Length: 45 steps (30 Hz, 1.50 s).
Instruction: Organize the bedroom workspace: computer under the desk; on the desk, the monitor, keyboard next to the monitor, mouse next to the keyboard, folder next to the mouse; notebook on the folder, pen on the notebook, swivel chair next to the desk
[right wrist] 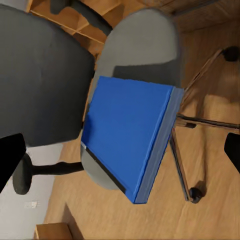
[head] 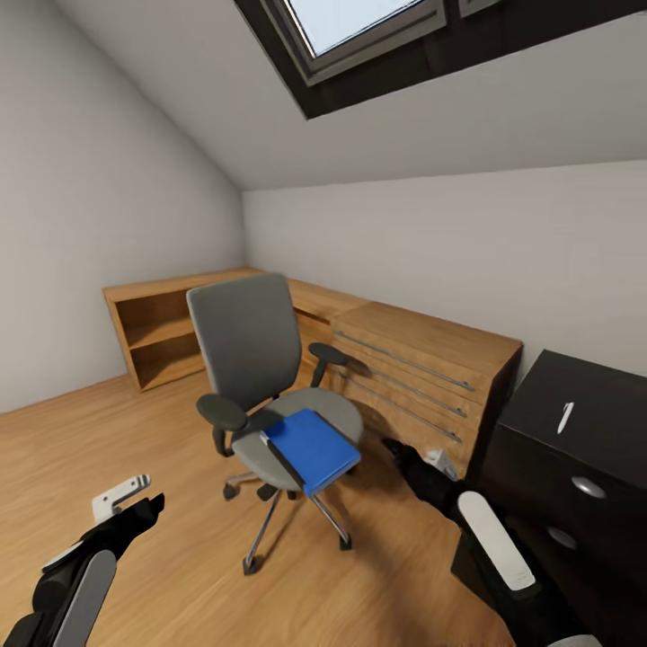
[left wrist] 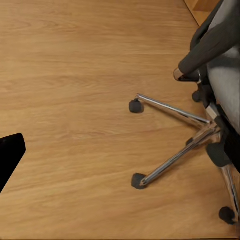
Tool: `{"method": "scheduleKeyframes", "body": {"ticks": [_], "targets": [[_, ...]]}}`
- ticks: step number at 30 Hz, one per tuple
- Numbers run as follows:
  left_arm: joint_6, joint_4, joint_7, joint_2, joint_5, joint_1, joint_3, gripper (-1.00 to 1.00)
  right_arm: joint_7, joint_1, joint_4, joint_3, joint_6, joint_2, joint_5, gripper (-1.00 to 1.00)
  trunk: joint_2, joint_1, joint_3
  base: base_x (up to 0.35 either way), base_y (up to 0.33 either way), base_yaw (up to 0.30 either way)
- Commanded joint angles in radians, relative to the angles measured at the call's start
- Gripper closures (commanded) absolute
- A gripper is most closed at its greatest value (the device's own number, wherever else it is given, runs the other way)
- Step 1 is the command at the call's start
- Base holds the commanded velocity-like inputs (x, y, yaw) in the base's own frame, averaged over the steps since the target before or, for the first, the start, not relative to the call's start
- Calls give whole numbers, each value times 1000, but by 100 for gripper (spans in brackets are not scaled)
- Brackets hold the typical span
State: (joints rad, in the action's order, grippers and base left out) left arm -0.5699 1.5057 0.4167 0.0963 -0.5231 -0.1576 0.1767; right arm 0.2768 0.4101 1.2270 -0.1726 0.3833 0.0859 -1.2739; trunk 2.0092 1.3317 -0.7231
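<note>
The swivel chair [head: 247, 346], with grey back and seat, black armrests and a chrome star base, stands in the middle of the wooden floor. On its seat lies the bright blue folder [head: 312, 448], slightly askew. My right gripper [head: 402, 451] hovers open just right of the seat, and in the right wrist view the folder [right wrist: 127, 137] lies between its spread black fingertips [right wrist: 10, 155]. My left gripper [head: 130, 505] hangs open low at the left, over bare floor near the chair's base [left wrist: 175, 155]. The black desk [head: 611, 395] is at the right, with a slim white pen [head: 564, 417] on it.
Light wooden low cabinets [head: 422, 368] and an open shelf unit [head: 157, 337] run along the back walls behind the chair. The ceiling slopes, with a skylight [head: 359, 22]. Open wooden floor [head: 135, 431] stretches to the left of the chair.
</note>
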Motion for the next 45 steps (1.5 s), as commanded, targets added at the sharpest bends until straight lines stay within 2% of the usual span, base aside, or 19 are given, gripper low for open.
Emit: {"method": "scheduleKeyframes", "body": {"ticks": [1, 3, 6, 8, 12, 21, 23, 24, 26, 29, 36, 41, 45], "targets": [[-3, 2, 9, 0, -11, 0, 0, -100, 3, 1, -3, -2, -1, 1, -15, -100, 8, 4, -4, 0, 0, -269], [-4, 5, 8, -1, -11, 0, -1, -100, -63, 1, -64, -1, -1, 3, -35, -100, 22, 11, -11, 0, 0, -218], [-6, 6, 8, -1, -12, 0, -2, -100, -134, 1, -89, -3, -2, 2, -36, -100, 43, 23, -20, 0, 0, -78], [-33, 19, 7, -1, -37, 0, -2, -100, -193, 1, -115, -15, -4, -2, -34, -100, 57, 31, -26, 0, 0, -16], [-55, 25, 7, -1, -55, 0, -2, -100, -207, 1, -132, -24, -3, -3, -34, -100, 85, 46, -39, 0, 0, -3], [-60, 25, 8, -1, -59, 0, -2, -100, -207, 1, -141, -28, -1, -7, -36, -100, 148, 80, -67, 0, 0, 0], [-60, 25, 8, -1, -60, 0, -2, -100, -207, 1, -151, -27, -5, -20, -37, -100, 162, 88, -73, 0, 0, 0], [-61, 25, 8, -1, -60, 0, -2, -100, -208, 2, -195, -21, -17, -45, -36, -100, 169, 92, -76, 0, 0, 0], [-61, 25, 8, -1, -60, 0, -3, -100, -210, 5, -254, -17, -29, -58, -36, -100, 183, 100, -83, 0, 0, 0], [-61, 24, 8, -1, -60, 0, -3, -100, -212, 9, -304, -15, -34, -63, -36, -100, 204, 111, -92, 0, 0, 0], [-61, 24, 8, -1, -59, 0, -5, -100, -301, 14, -354, -15, -22, -55, -33, -100, 253, 138, -114, 0, 0, 0], [-61, 24, 8, -1, -58, 0, -5, -100, -329, 63, -455, -15, -10, -41, -33, -100, 288, 157, -130, 0, 0, 0], [-61, 24, 8, -1, -58, 0, -5, -100, -397, 89, -504, -15, 0, -36, -31, -100, 316, 172, -142, 0, 0, 0]]}}
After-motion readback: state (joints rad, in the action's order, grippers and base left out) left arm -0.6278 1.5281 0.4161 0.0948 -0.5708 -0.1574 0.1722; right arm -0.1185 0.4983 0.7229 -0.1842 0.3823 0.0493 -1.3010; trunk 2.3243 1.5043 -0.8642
